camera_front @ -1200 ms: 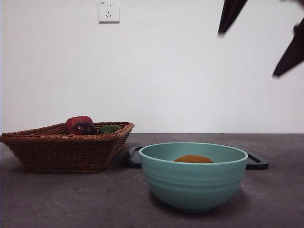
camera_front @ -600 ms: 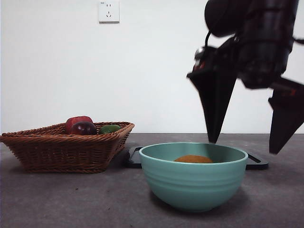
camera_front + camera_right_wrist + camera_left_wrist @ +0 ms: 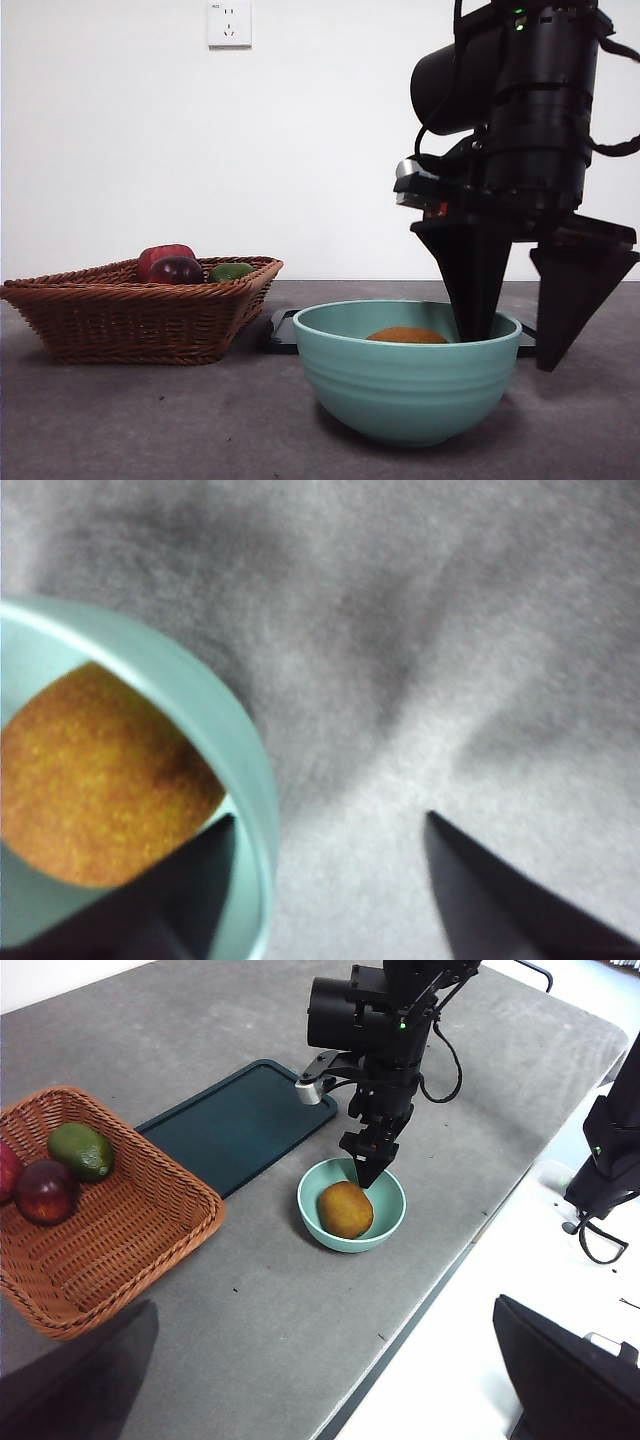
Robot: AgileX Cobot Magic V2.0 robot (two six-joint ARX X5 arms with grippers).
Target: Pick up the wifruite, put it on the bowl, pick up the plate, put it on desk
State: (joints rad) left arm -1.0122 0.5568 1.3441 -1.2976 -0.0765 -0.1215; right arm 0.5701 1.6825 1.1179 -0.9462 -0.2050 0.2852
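Two black jaws of the right tool (image 3: pixel 510 345) stand apart and straddle the right-hand wall of the round teal-green ribbed bowl (image 3: pixel 407 385), one jaw dipping inside the rim, the other outside it above the dark grey mottled worktop (image 3: pixel 130 420). It grips nothing at this moment.

The risk, as I judge it, is that closing on the thin rim gives only a pinch hold: the bowl could tilt when lifted, letting the small oval orange-brown fruit (image 3: pixel 345 1209) roll to the low side or spill out. A jaw pressing down off-centre could also skid the bowl sideways toward the flat dark rectangular tray (image 3: pixel 240 1120) behind it.

That fruit lies on the bowl's floor, just beside the inner jaw but apparently not touching it; the right wrist view shows a sliver of teal between them.

Left tool: only dark corners show at its own view's edge, high and well apart from the bowl, and its jaws stand wide open.
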